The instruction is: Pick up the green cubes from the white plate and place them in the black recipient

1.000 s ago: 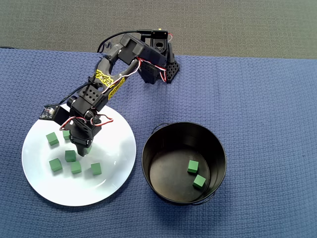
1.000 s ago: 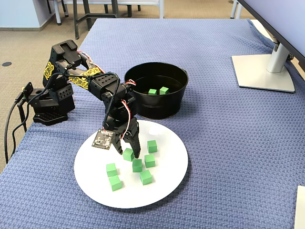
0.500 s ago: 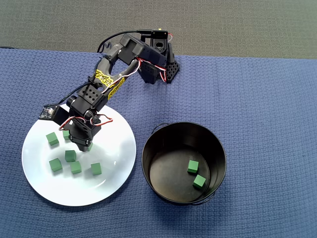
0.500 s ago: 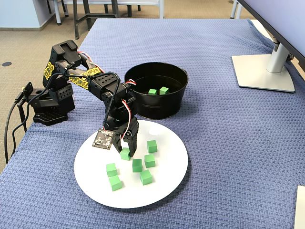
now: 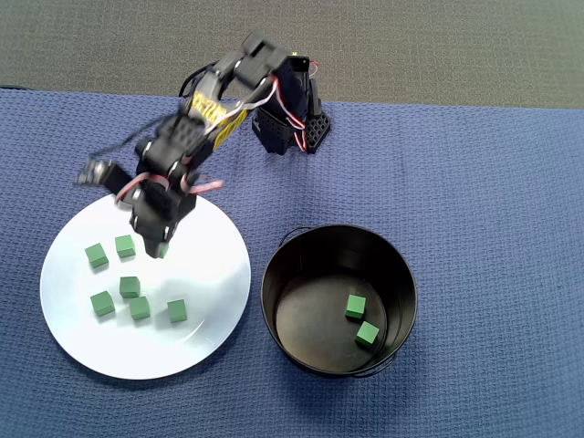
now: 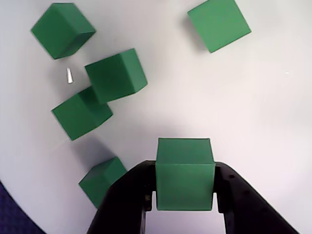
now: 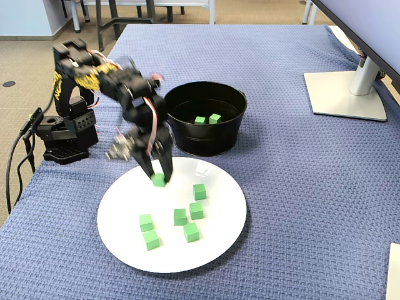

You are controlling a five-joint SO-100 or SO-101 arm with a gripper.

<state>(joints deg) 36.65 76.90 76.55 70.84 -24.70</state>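
Observation:
My gripper is shut on one green cube, held between the two black fingers at or just above the white plate. In the overhead view the gripper is over the plate's upper middle. In the fixed view it holds the cube over the plate's far part. Several loose green cubes lie on the plate, also seen from the wrist and the fixed view. The black recipient stands right of the plate with two green cubes inside; it also shows in the fixed view.
The arm's base stands at the back of the blue cloth. In the fixed view the base is at the left table edge with cables, and a monitor stand is at the far right.

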